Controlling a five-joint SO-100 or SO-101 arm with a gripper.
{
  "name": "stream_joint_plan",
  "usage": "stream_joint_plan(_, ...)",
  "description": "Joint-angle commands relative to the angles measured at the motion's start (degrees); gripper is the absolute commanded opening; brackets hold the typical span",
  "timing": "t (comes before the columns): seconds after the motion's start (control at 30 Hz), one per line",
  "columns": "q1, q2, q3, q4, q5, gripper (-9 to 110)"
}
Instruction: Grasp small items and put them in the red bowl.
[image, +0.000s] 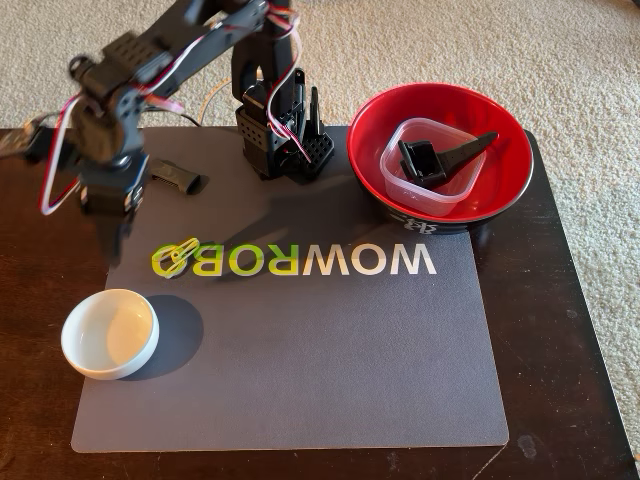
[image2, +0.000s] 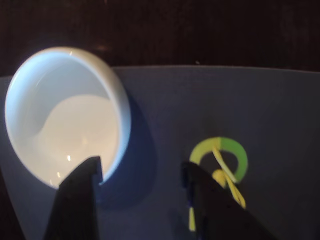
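we see black end effector (image2: 142, 172) spread, empty | between small white round dish (image2: 65, 115) and yellow-green paper clips (image2: 222, 172) | clear square plastic tub (image: 432, 165) in glossy red bowl (image: 505, 190)

A pincer finger (image2: 210, 200) hides part of the blurred paper clips (image2: 225, 172).

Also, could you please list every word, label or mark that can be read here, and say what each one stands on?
"WOWROBO": printed upside down in the fixed view on the grey mat, white fading to yellow-green at the left.
White marks on the black outside of the red bowl: too small to read.
Wrist view: no text readable.
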Motion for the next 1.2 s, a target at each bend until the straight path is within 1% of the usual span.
stream_joint_plan(0.0,1.05,-3.96,-4.22,-0.79,-0.53,20)
stream_joint_plan(0.1,1.58,-7.56,-5.01,-2.90,-0.70,20)
stream_joint_plan(0.6,-1.41,-20.21,-12.13,-1.05,-0.44,19)
stream_joint_plan(0.8,-2.90,-30.50,-21.45,4.75,-1.05,13)
stream_joint_plan(0.87,-3.60,-31.64,-22.76,6.68,-1.14,0)
stream_joint_plan(1.03,-3.16,-30.50,-22.50,7.91,-2.20,0)
stream_joint_plan(1.17,-4.92,-25.40,-20.65,9.58,-2.02,0)
